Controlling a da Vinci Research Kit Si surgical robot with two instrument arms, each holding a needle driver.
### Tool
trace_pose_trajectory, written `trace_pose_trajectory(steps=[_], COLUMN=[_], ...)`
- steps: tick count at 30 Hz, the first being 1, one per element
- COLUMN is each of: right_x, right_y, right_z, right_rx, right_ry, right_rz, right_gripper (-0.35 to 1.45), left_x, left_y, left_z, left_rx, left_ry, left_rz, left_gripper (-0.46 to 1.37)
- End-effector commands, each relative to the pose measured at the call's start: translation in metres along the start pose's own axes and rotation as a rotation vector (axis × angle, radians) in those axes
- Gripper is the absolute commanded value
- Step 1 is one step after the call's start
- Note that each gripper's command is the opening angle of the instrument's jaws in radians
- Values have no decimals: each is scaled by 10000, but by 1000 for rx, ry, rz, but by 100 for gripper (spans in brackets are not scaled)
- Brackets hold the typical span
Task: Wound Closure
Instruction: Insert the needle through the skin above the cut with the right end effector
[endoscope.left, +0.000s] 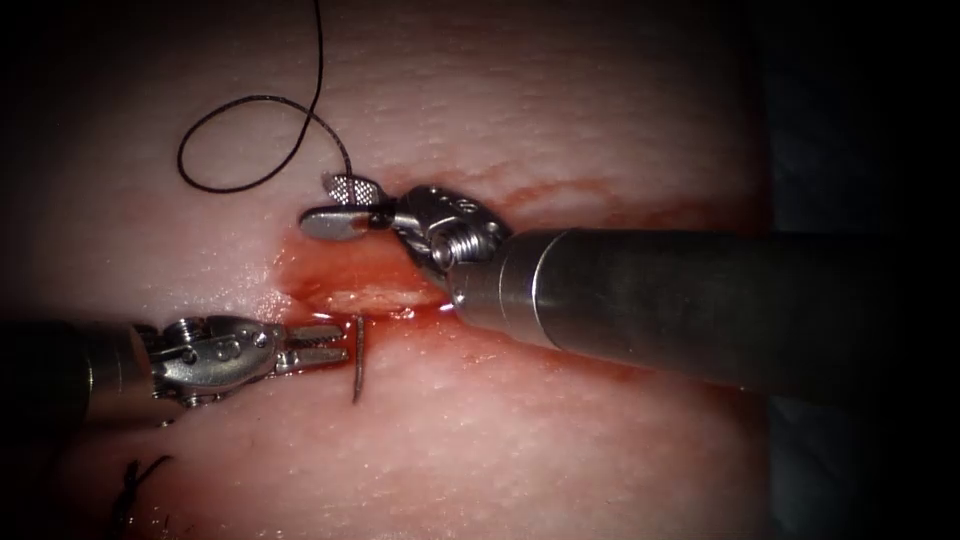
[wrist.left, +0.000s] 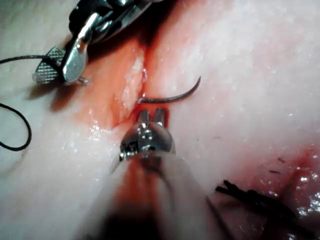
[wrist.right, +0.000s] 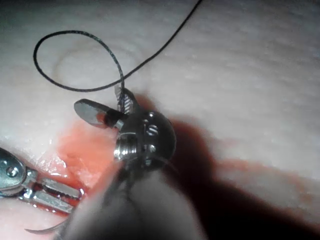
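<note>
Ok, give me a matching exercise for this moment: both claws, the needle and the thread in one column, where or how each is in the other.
1 left claw
2 right claw
3 needle
4 thread

a dark loop lying on the tissue
b open, empty, tips just short of the needle
c open, empty, beside the thread
d free of both claws, one end at the cut's edge, tissue entry unclear

Pairs: 1b, 2c, 3d, 4a

Both tools' fingers (endoscope.left: 340, 205) parted (neither gripping)
</note>
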Motion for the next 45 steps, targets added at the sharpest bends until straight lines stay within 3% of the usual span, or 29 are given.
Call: trace_pose_trajectory(steps=[1, 7, 17, 18, 19, 20, 22, 25, 32, 37, 45], right_x=[2, 7, -9, -9, -10, -11, -11, -7, -17, -36, -46], right_y=[2, 9, 20, 21, 22, 23, 23, 22, 8, -9, -23], right_z=[1, 5, -1, -1, -1, -2, -2, -4, -12, -17, -22], right_rx=[3, 9, 8, 8, 8, 9, -29, -49, -112, -110, -108], right_ry=[-1, -2, -38, -38, -38, -38, -22, -19, -91, -128, -139], right_rz=[-2, -13, -32, -33, -34, -24, 88, 127, 320, 369, 383], right_gripper=[91, 82, 56, 46, 22, -35, -35, -35, -35, -35, -35], left_x=[0, 0, 1, 1, 1, 1, 1, 1, 1, 1, 2], left_y=[0, 0, -1, -1, -1, -1, 0, 0, -1, -1, -1], left_z=[0, -1, -2, -2, -2, -2, -1, -1, -2, -2, -2], left_rx=[-2, -2, -4, -4, -4, -4, -4, -4, -4, -4, -4], left_ry=[0, 0, -1, -1, -1, -1, -1, -1, -1, -1, -1], left_rz=[0, 1, 0, 0, 0, 0, 0, 0, 0, 0, 0], left_gripper=[0, 0, 2, 2, 2, 2, 2, 2, 2, 2, 2])
